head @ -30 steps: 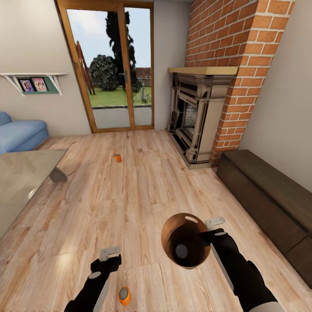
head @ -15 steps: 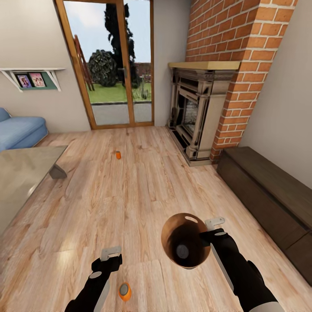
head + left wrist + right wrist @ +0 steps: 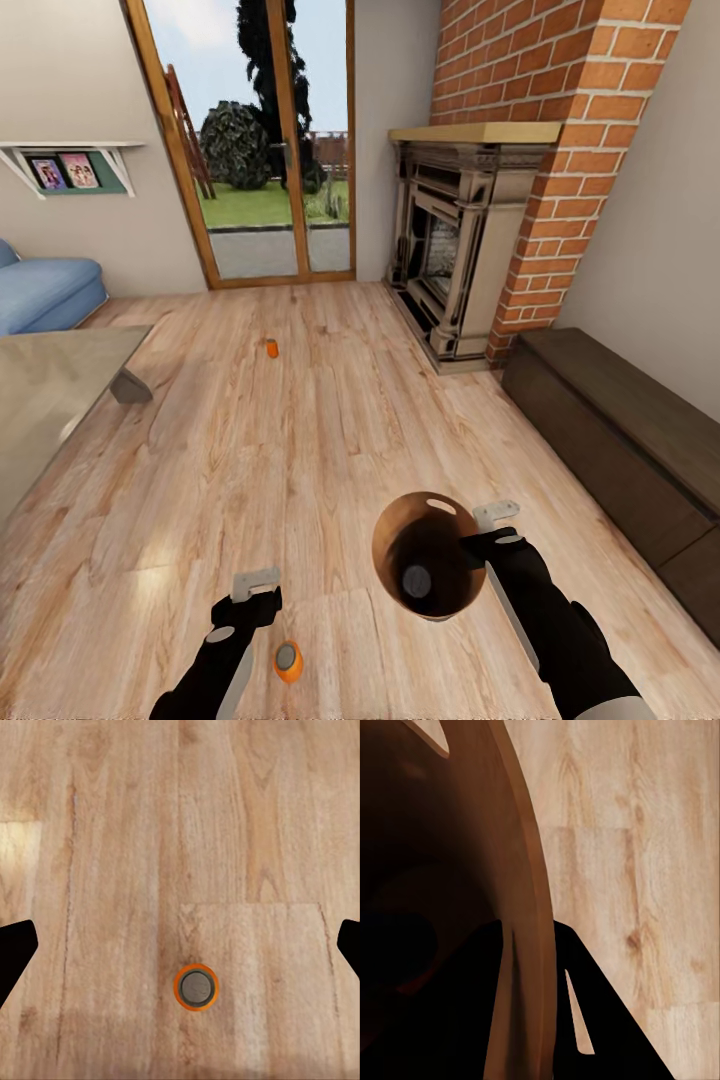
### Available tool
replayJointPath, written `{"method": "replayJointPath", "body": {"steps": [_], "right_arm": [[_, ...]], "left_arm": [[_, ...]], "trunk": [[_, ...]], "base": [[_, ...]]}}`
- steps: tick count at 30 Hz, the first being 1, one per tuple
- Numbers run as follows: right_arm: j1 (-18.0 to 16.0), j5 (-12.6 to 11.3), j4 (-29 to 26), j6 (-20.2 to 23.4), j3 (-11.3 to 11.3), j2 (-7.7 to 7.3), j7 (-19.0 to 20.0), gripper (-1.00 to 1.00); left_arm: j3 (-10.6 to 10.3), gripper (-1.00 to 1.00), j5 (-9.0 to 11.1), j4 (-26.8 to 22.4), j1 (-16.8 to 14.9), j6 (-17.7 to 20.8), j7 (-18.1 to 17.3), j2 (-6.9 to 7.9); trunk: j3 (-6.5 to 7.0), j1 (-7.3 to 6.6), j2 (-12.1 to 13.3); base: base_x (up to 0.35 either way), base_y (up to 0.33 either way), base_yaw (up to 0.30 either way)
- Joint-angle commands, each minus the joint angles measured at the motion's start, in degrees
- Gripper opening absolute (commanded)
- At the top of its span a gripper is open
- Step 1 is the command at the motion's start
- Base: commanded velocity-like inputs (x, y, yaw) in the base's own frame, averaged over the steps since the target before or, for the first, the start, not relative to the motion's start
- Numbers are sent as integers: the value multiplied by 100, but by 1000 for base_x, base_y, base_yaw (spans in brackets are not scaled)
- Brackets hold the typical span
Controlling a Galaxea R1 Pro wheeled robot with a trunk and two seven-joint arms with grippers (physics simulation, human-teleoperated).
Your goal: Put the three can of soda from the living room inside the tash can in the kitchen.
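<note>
open floor (image 3: 330,440), coffee table (image 3: 50,400) left, bench (image 3: 620,440) right

can (image 3: 288,661) on floor (image 3: 300,450) left of bin (image 3: 390,560) (another can (image 3: 418,578) inside), third can (image 3: 272,348) far ahead

Three soda cans (image 3: 288,661), one bin (image 3: 392,520)

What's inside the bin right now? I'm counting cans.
One can shows on the bin's coppery bottom, grey top up. The near inner wall is hidden by the rim, so more cannot be ruled out.
</note>
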Motion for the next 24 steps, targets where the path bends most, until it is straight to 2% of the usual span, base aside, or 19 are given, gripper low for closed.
{"method": "replayJointPath", "body": {"steps": [1, 17, 21, 23, 24], "right_arm": [[-3, -22, -4, -3, 0, 1, 17, -100], [-8, -17, -44, 30, -16, -2, 20, -100], [-11, -15, -362, 326, -27, -15, 20, -100], [-11, -14, -786, 794, -32, -28, 20, -100], [-12, -14, -854, 842, -32, -29, 20, -100]], "left_arm": [[-1, 100, 0, 0, 0, 0, 0, 0], [3, 100, 0, 9, 0, 0, -8, 0], [3, 100, 2, 9, 0, 0, -7, -1], [3, 100, 3, 11, 0, 0, -6, 0], [3, 100, 3, 12, 0, 0, -5, 0]], "trunk": [[-27, 22, -42], [-464, 374, -684], [-573, 461, -844], [-628, 505, -925], [-655, 527, -965]], "base": [[0, 0, 0], [0, 0, 0], [0, 0, 0], [0, 0, 0], [0, 0, 0]]}}
